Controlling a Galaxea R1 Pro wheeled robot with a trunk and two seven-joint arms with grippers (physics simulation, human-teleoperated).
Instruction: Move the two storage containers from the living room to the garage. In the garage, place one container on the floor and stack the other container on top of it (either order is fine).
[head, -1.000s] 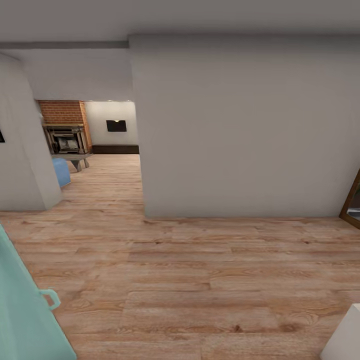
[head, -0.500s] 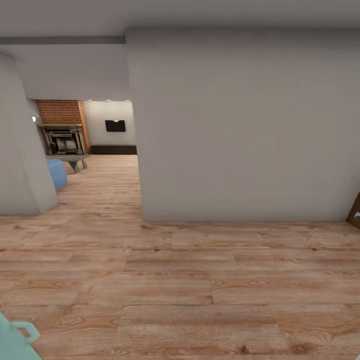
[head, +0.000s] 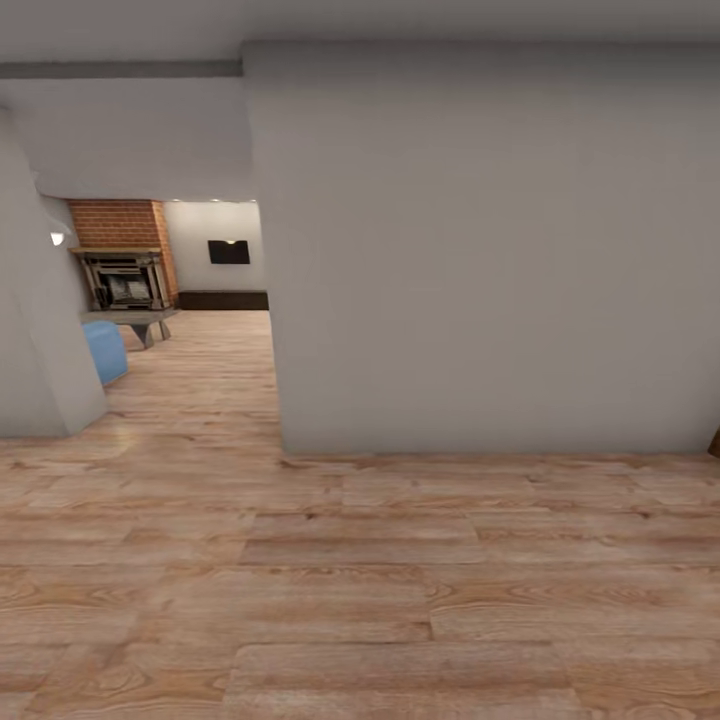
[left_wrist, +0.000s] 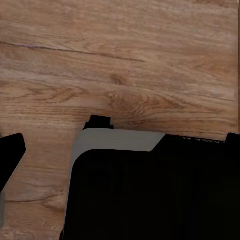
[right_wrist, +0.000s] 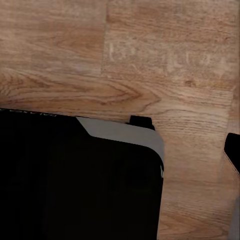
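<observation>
Hallway w/ light wood floor (head: 360, 580); a big grey wall (head: 480, 250) stands straight ahead. At left, an opening leads to the living room (head: 190, 300): brick fireplace (head: 120, 270), black TV (head: 229, 252), blue sofa (head: 103, 350). No orange bins visible, probably further in. Wrist views look down at planks and the robot's dark base (left_wrist: 150, 195); can't tell if fingers are released or clenched. Risk: rolling straight on would likely clip the wall corner.

**Surface finishes observed**

Floor (head: 360, 590): light wood plank, visible grain and knots, faint satin sheen. Wall (head: 480, 250) at 12 o'clock: matt, smooth grey-white paint. Fireplace (head: 120, 225) at 10 o'clock: rough red brick. Robot base (left_wrist: 150, 195): matt black panel, smooth grey trim.
</observation>
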